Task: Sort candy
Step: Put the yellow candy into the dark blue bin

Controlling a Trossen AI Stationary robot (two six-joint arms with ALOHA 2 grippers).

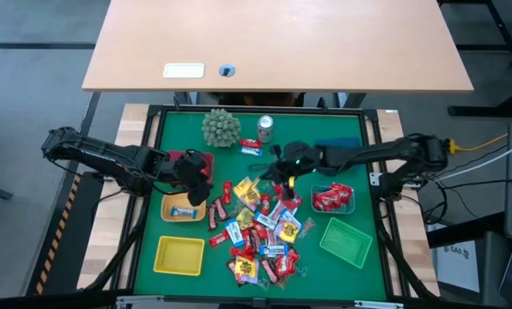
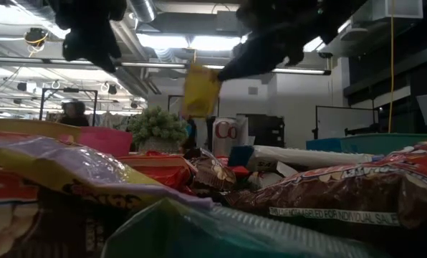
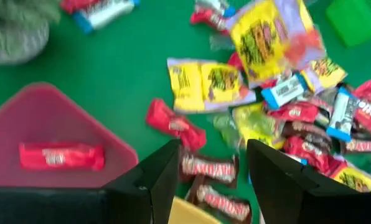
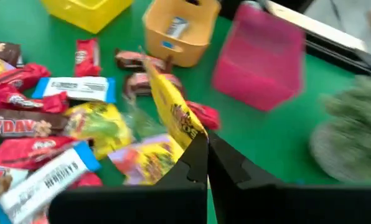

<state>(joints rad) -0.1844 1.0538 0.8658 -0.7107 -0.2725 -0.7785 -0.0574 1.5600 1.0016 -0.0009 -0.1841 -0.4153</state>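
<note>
While I look straight down on the table, I see the candy [image 1: 260, 233] heaped in the middle and lower middle of the green mat [image 1: 342, 142]. My right gripper [image 1: 283, 168] sits just right of centre, above the heap's upper edge, pinched shut on a yellow sweet [image 1: 276, 176]. My left gripper [image 1: 200, 184] is left of centre, beside the pink basket [image 1: 203, 160] and above the orange basket [image 1: 183, 207], which holds a blue-white sweet. A clear tray [image 1: 334, 198] at right holds red sweets; a yellow basket [image 1: 179, 255] sits lower left, a green basket [image 1: 345, 241] lower right. A spiky ball [image 1: 221, 127] and a can [image 1: 265, 127] stand at upper centre.

From table height, blurred wrappers fill the bottom of the frame. The right gripper [image 2: 224, 73] comes in from the upper right with the yellow sweet [image 2: 200, 89] hanging clear of the table at upper centre. The left arm is a dark shape at upper left. A person [image 2: 74, 112] shows far off at left.

Through the left wrist camera, the fingers [image 3: 157, 180] stand wide apart with nothing between them, over brown sweets at the bottom of the frame. The pink basket [image 3: 55, 121] at lower left holds one red sweet [image 3: 61, 155]. The candy [image 3: 285, 99] spreads across the right half.

Through the right wrist camera, the fingers [image 4: 195, 158] are closed tight on the tail of the yellow sweet [image 4: 173, 109] at centre. The candy [image 4: 55, 124] lies at left, the orange basket [image 4: 179, 28] at top centre, the pink basket [image 4: 260, 56] at upper right.
</note>
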